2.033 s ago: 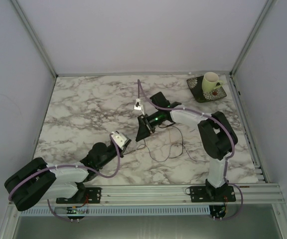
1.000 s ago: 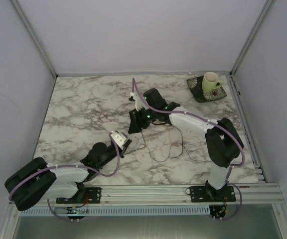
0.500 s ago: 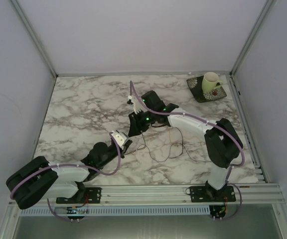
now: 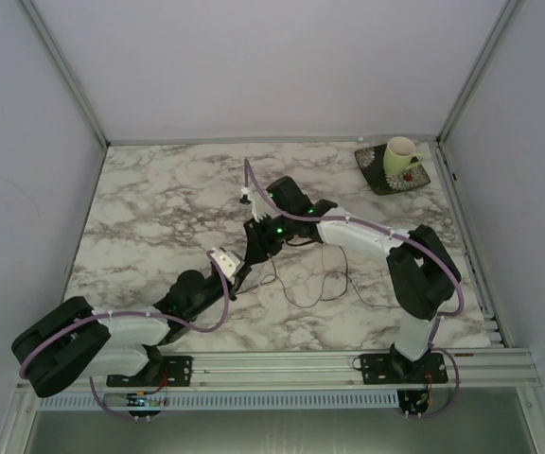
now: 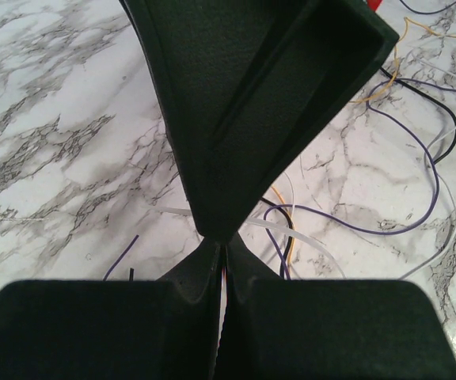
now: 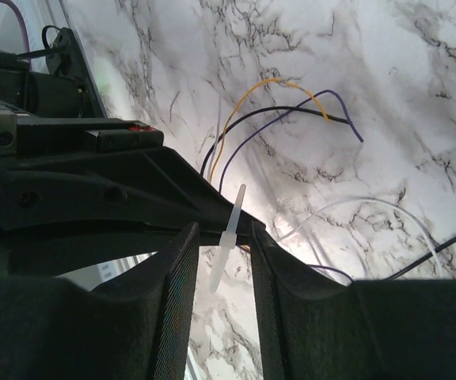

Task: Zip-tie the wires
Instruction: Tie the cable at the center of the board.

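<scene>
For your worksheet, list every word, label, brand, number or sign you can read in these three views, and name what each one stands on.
No text can be read in any view.
mug: a dark mark on its side, too blurred to tell whether it is print.
right arm: small green lights only, no label to be seen.

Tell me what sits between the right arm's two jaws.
A small white zip tie stands in the gap of the right gripper, seemingly clear of both sides. The right wrist view shows it.
</scene>
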Controlling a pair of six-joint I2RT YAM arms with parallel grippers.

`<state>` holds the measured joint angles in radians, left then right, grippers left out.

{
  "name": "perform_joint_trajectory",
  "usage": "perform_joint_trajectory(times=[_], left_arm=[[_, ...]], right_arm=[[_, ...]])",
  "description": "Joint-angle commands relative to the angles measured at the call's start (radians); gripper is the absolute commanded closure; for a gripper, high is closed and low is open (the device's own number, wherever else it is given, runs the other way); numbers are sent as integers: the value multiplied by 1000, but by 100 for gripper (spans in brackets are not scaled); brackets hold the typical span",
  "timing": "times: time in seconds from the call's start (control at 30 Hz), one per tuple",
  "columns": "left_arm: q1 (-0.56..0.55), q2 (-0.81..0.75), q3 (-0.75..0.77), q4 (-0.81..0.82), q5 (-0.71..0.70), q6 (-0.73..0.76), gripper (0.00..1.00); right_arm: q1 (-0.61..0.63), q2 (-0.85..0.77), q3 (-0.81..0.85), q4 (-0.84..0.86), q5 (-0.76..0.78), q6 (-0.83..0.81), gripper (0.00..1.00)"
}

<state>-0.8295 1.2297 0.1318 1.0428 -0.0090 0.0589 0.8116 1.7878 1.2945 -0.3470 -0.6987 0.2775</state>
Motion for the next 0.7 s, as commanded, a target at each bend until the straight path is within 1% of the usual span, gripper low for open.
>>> perform_joint_trajectory(times=[0.0, 0.23, 0.67], left_arm=[[-3, 5, 26, 62, 6, -7, 100], [-3, 4, 26, 62, -1, -8, 100], [-3, 22, 25, 74, -7, -24, 100]], right_arm=[[11, 2, -3, -4, -22, 3, 69], [12, 1, -8, -6, -26, 5, 75], [11, -16, -17, -12, -18, 6, 74]])
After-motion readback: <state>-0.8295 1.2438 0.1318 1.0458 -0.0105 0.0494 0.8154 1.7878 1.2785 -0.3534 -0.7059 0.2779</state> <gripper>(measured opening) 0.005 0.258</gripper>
